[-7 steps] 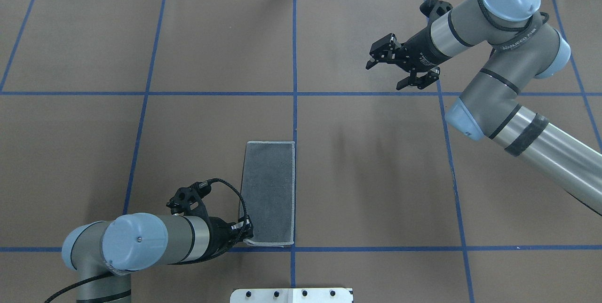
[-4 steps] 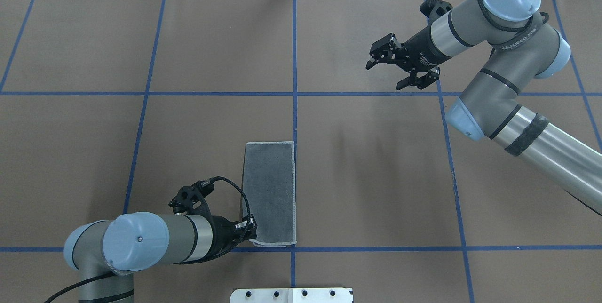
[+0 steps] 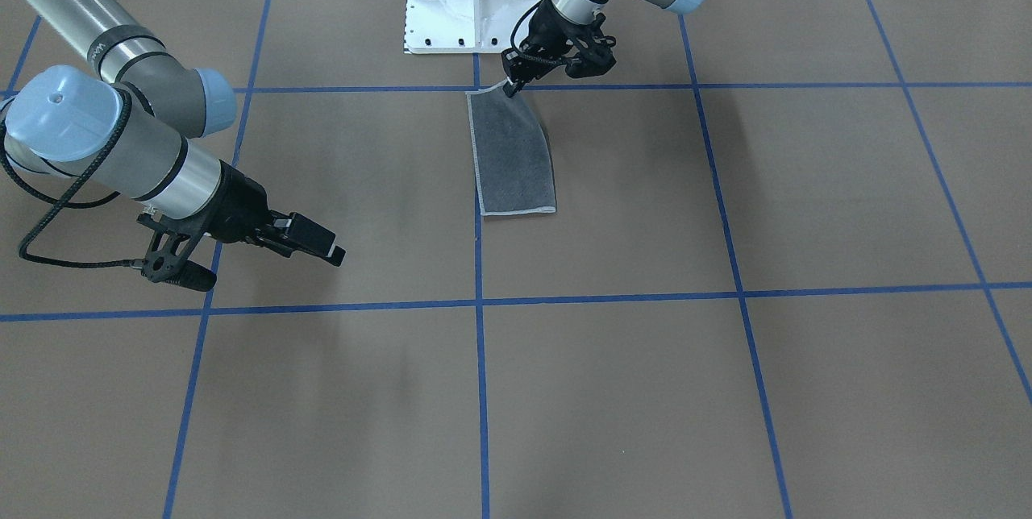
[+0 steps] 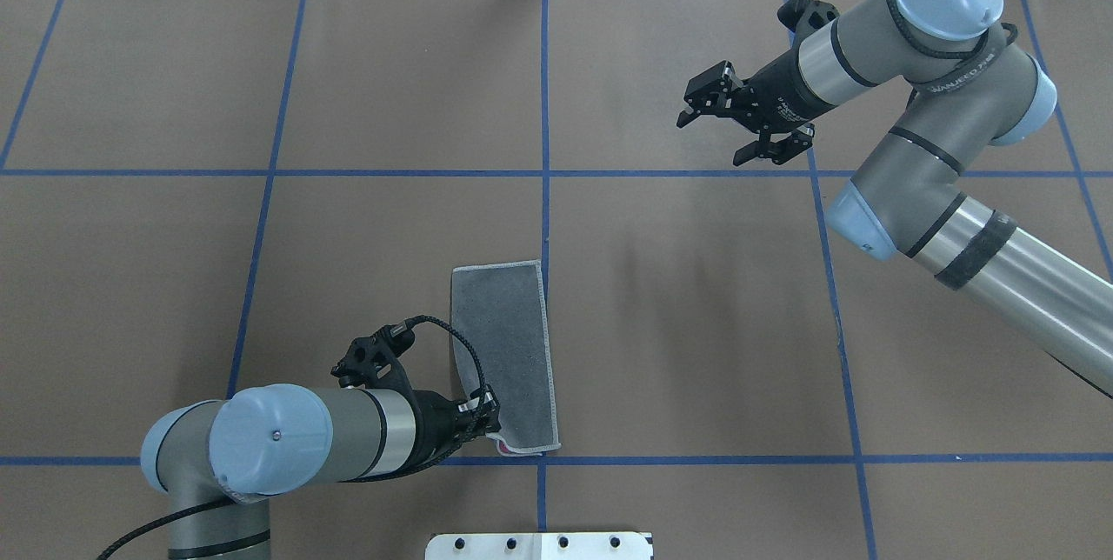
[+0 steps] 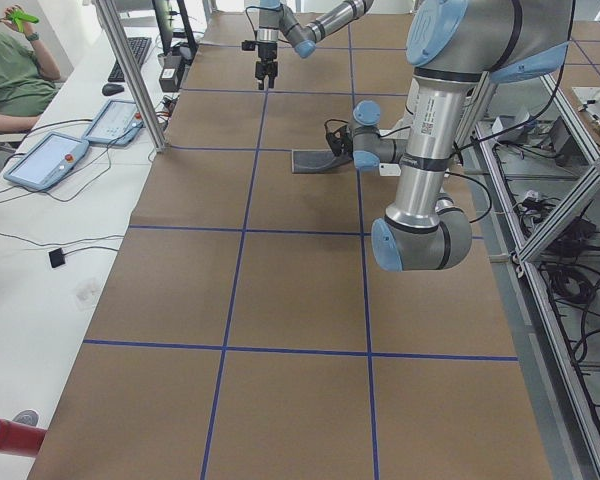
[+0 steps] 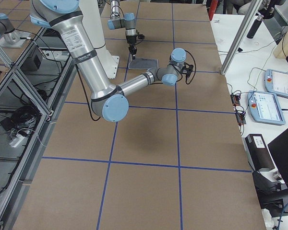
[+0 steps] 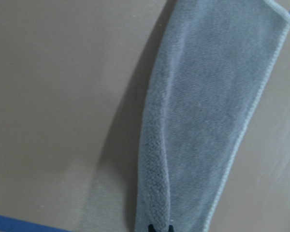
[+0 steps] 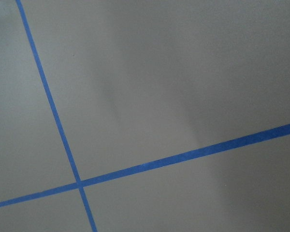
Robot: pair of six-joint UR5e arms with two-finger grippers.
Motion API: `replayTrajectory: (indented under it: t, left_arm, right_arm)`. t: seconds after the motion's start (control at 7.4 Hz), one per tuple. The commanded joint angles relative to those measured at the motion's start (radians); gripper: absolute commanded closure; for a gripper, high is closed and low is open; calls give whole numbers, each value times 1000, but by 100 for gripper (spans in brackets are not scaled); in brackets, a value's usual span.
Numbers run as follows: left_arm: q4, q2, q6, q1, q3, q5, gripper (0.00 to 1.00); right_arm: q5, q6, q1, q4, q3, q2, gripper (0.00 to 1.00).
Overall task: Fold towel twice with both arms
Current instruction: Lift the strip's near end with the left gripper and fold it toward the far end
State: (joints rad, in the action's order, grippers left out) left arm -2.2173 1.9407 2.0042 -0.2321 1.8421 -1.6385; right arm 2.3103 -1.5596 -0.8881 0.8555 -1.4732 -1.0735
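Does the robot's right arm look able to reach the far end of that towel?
Probably yes. The right hand hangs open over bare table, nothing lies between it and the towel, and the left hand pinches only its near corner.

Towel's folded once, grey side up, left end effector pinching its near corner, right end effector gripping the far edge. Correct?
No: the right end effector is off the towel, open over the table, far to one side, per the overhead view. The rest holds: the left end effector pinches the near corner.
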Motion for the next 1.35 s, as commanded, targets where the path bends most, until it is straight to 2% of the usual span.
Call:
replayTrajectory:
  t: [0.0,0.27,0.41,0.95,1.22]
  left_arm:
    - [-5,21,42,-70,-35,0,100]
    - [-10,90,53,-127,-115,-1,100]
    - [-12,98,67,-148,-118,-1,100]
    - [-119,159,169,-208,-240,-1,100]
    - [-127,208,226,-227,-289,0,100]
  right_arm:
    - [0,0,0,-1,-4,0,1]
    - [0,1,0,-1,-1,1,1]
    - [-2,3,1,-1,-1,1,1]
    - [-2,3,1,-1,2,3,1]
    - [-2,4,1,-1,4,3,1]
